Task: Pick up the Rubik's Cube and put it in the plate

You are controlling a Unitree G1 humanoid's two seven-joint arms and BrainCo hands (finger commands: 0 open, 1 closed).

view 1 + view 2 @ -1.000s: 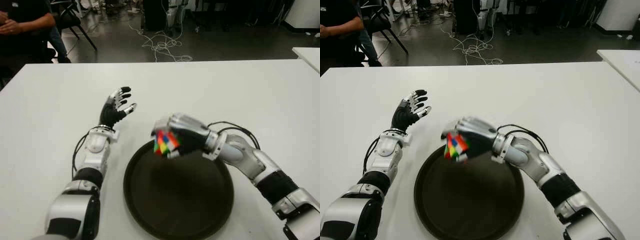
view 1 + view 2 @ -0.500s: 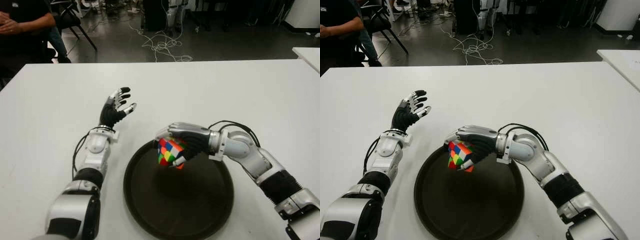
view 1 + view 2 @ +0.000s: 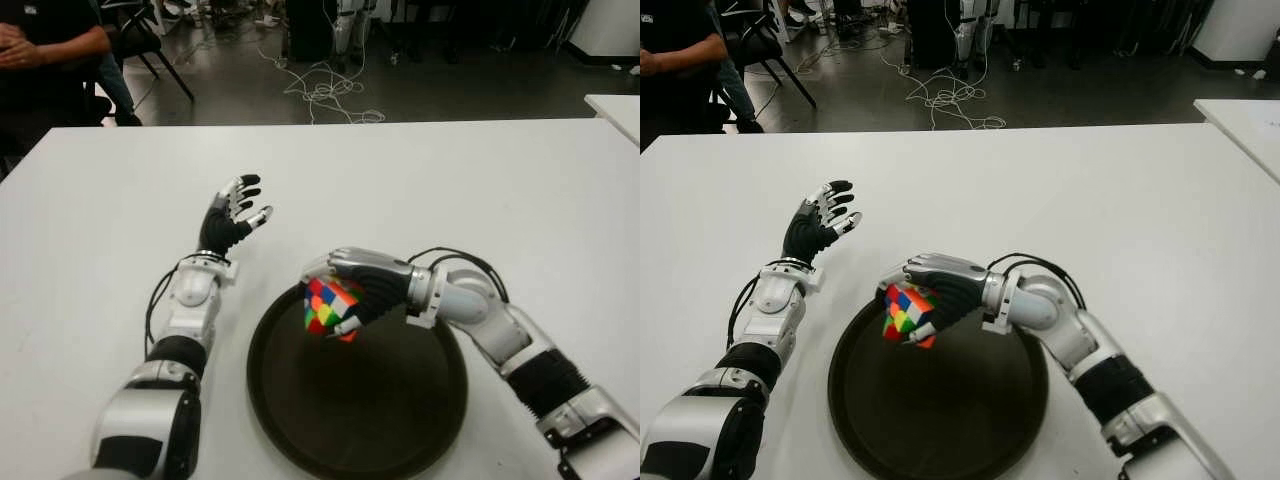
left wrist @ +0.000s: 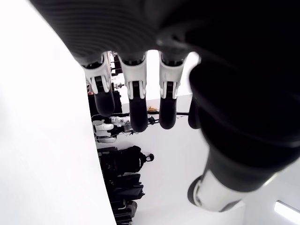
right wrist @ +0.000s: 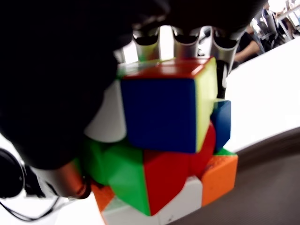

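The multicoloured Rubik's Cube (image 3: 327, 307) is held in the right hand (image 3: 362, 288), tilted so that one corner points down, over the far left portion of the round dark brown plate (image 3: 400, 445). The right hand's fingers (image 3: 350, 262) curl over the top and far side of the cube, and the thumb presses against its near side, so the hand is clamped on the cube. In the right wrist view the cube (image 5: 164, 140) shows blue, red, green, orange, yellow and white facelets, with its layers twisted slightly out of line, and the dark plate surface (image 5: 262, 187) lies close under its lowest corner; whether the corner touches the plate cannot be told. The right forearm reaches across the plate's far right rim from the robot's right side. The left hand (image 3: 236, 213) shows to the left of the right hand and beyond the plate's rim, above the white table (image 3: 500, 180), with its fingers (image 4: 133, 101) spread and partly bent and holding nothing. Past the far left corner of the table, a person in a dark top (image 3: 45, 50) sits with hands together.
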